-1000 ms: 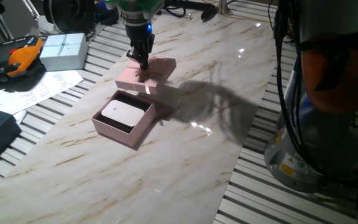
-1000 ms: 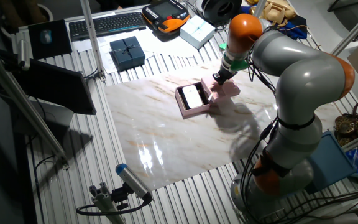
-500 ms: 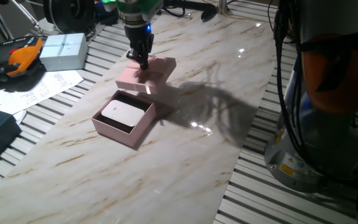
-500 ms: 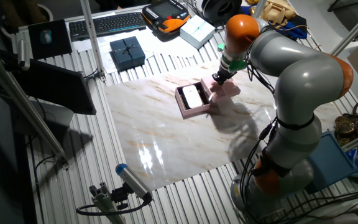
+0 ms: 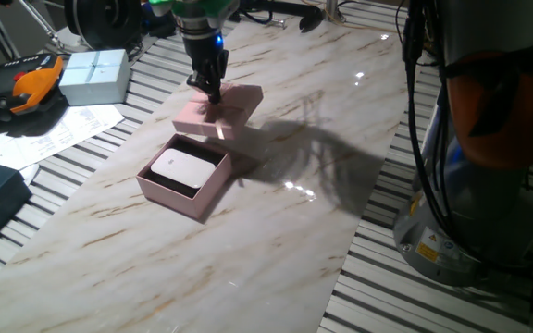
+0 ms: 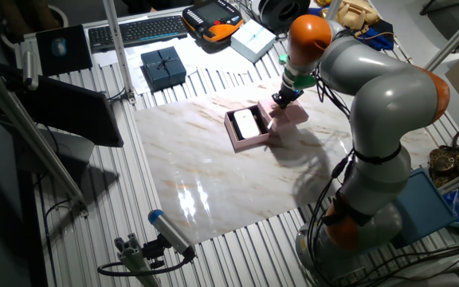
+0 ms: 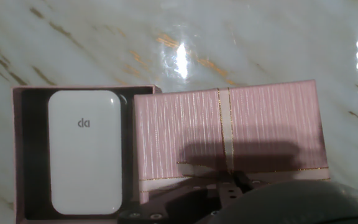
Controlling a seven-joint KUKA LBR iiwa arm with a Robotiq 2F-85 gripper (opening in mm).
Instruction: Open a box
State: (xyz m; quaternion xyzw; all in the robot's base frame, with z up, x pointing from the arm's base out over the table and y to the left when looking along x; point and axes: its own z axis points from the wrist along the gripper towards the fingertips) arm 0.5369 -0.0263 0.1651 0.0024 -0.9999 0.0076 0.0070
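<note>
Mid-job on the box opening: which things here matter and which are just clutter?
Job: pink box base with white insert, its lid, gripper on the lid.
Clutter: pale blue-white box, dark ribboned box, keyboard, papers.

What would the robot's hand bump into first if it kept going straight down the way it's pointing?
Most likely the pink lid. The hand points down right over it, beside the open box. Whether they already touch is hard to tell.
</note>
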